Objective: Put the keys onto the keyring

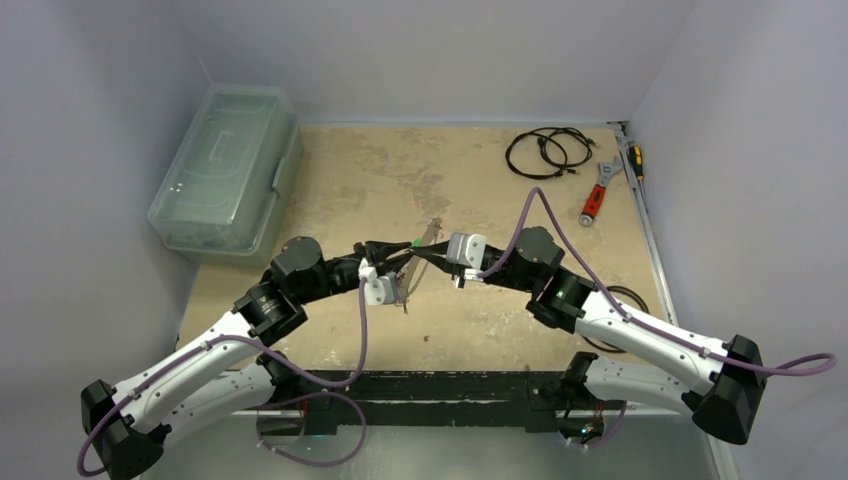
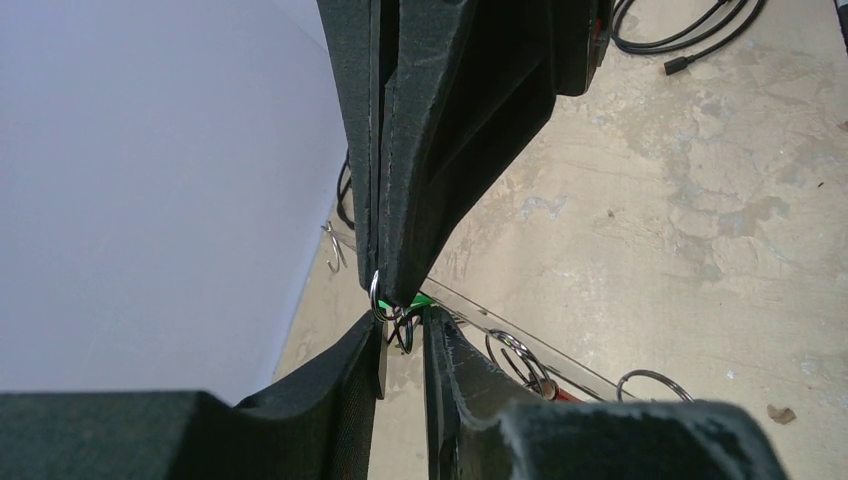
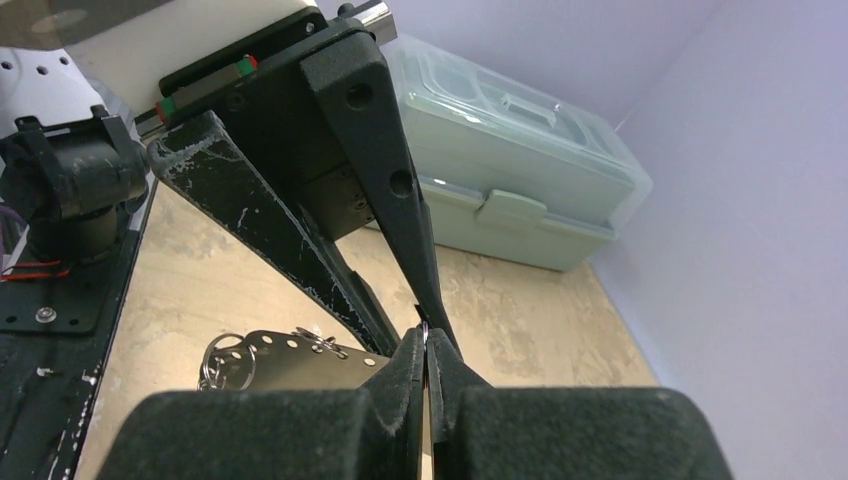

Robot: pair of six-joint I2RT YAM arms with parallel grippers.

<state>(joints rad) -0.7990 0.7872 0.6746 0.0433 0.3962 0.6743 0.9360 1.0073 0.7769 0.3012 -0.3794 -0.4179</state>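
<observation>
The right gripper [image 3: 425, 345] is closed on a small split ring [image 2: 376, 293] just beside the keyring [image 3: 290, 355], tip to tip with the left gripper [image 2: 403, 335], whose jaws are narrow; whether they grip I cannot tell. The green key tag [image 2: 418, 300] shows there; the keyring's long axis crosses both grippers' line

My fingers [image 2: 320, 410] are matte black; the keyring [image 3: 300, 355] silvery, one tag [image 2: 420, 300] green, the table [image 1: 400, 180] mottled tan.

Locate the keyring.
Top view, mid-table: the keyring sits edge-on where the left pincer and right pincer tips meet.
</observation>
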